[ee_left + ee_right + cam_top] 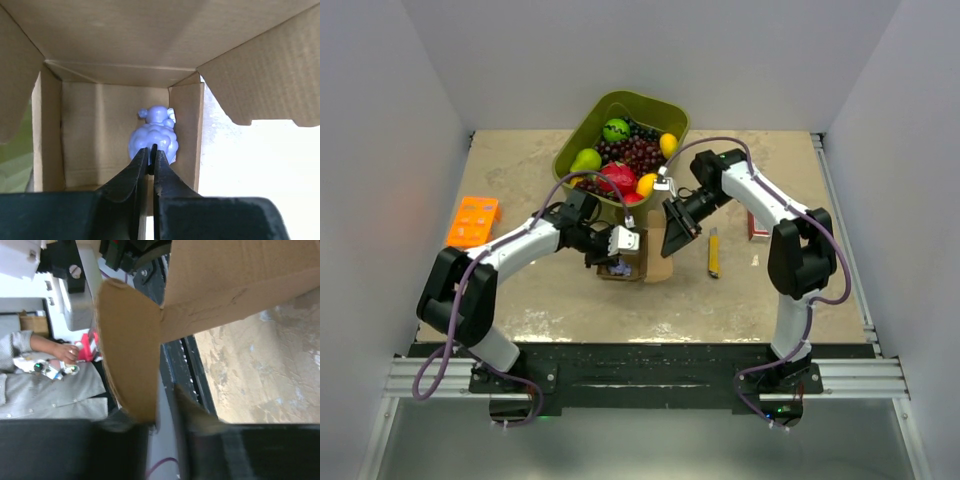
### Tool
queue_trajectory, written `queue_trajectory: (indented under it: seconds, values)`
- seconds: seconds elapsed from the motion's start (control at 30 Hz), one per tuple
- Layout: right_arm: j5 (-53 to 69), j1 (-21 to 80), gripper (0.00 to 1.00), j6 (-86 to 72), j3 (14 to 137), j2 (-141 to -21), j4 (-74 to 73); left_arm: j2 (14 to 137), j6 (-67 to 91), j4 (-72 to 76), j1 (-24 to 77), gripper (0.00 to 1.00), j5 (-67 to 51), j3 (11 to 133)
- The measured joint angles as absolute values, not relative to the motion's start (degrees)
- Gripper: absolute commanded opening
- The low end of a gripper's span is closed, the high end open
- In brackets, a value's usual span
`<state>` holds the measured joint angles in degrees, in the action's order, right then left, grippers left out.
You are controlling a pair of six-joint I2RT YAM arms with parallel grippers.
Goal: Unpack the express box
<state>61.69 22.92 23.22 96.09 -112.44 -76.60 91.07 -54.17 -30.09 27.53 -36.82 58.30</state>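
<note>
left end effector (152, 153) clenched thinly on blue toy (155, 134) inside express box (112, 125) | right end effector (162, 424) released around flap (129, 350) | risk: toy slips; unheld box drags along

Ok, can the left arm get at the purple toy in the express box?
Looks like yes: the express box flaps stand open and the left gripper is inside, shut on the purple toy.

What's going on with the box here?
The left claw is reaching into the open express box and is shut on a small purple toy inside it. The right claw sits at a box flap with its jaws apart, so it isn't clamping it. The toy is not out of the box yet.
</note>
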Motion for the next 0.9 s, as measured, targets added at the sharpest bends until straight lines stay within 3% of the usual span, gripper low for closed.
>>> queue_trajectory:
  seconds: [0.1,0.43,0.53,0.57,0.9]
  values:
    - [60.27,22.92,0.64,22.37,96.99,-112.42,-76.05,91.05,-54.39,-32.05,27.51,0.00,-37.87,58.92]
    - [56.21,22.33,0.92,21.21,100.84,-112.31,-75.24,87.64,-52.56,-34.06,27.40,0.00,-41.08,59.59]
    - [54.41,21.52,0.94,21.47,104.05,-112.05,-75.37,86.21,-51.51,-34.04,27.22,0.00,-41.85,59.61]
    - [53.82,21.06,0.99,21.54,105.12,-111.74,-75.46,85.76,-51.18,-34.09,27.03,0.00,-42.04,59.68]
    - [49.87,12.82,0.99,21.93,112.20,-107.00,-75.35,82.56,-49.93,-38.76,20.95,0.00,-42.78,66.92]
